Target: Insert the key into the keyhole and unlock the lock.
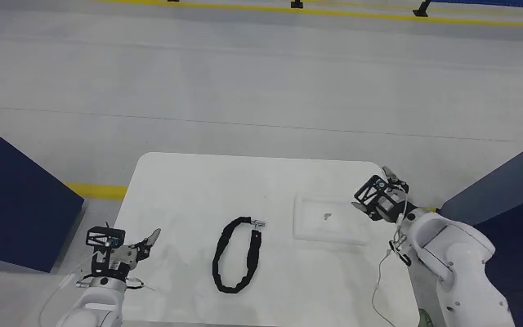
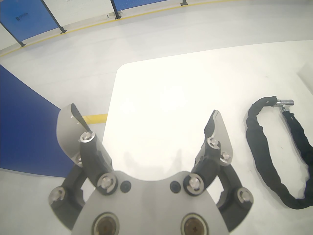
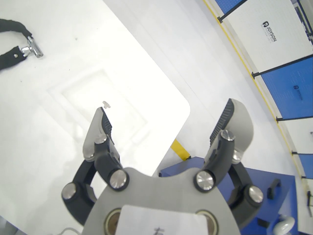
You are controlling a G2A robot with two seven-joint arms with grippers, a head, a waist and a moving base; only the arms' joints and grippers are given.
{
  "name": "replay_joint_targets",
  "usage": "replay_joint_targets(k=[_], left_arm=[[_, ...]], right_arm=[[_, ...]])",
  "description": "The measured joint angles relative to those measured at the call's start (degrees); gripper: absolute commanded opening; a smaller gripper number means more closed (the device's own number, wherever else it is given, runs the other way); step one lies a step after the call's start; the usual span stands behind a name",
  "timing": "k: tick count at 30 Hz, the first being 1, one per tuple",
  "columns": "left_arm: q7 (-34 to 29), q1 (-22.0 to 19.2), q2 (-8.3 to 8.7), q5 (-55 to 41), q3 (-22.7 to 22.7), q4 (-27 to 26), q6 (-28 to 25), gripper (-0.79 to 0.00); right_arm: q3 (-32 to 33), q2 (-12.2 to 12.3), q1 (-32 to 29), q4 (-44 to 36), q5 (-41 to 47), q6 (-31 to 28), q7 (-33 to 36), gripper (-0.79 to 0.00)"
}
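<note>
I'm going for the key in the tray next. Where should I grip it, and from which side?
Probably from straight above with the right gripper, open and nearest. The key lies flat on the floor of the shallow tray, so a sideways approach would meet the rim. Pinch its wider end, leaving the blade free; which end that is looks too small to confirm.

White table (image 1: 188, 196), shallow white tray (image 1: 304, 234), blue partition (image 1: 33, 221)

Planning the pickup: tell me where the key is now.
In the top view the key lies in the white tray on the right side of the table, between the chain lock and the right gripper.
</note>
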Motion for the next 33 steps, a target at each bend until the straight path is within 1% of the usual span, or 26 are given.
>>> replay_joint_targets(k=[6,8,17,22,27,33], left_arm=[[0.0,0.0,0.00,0.0,0.0,0.0,0.0,0.000],[0.0,0.0,0.00,0.0,0.0,0.0,0.0,0.000],[0.0,0.0,0.00,0.0,0.0,0.0,0.0,0.000],[0.0,0.0,0.00,0.0,0.0,0.0,0.0,0.000],[0.0,0.0,0.00,0.0,0.0,0.0,0.0,0.000],[0.0,0.0,0.00,0.0,0.0,0.0,0.0,0.000]], right_arm=[[-6.5,0.4,9.9,3.3,0.9,-11.5,11.6,0.000],[-8.7,0.5,12.4,5.0,1.3,-13.6,13.9,0.000],[-22.4,2.3,22.8,16.9,-3.1,-16.5,10.7,0.000],[-29.8,2.9,28.7,24.5,-3.4,-18.3,8.9,0.000],[-37.8,3.3,34.6,32.5,-0.5,-18.3,8.9,0.000],[-46.0,3.2,40.3,39.7,4.3,-18.3,8.9,0.000]])
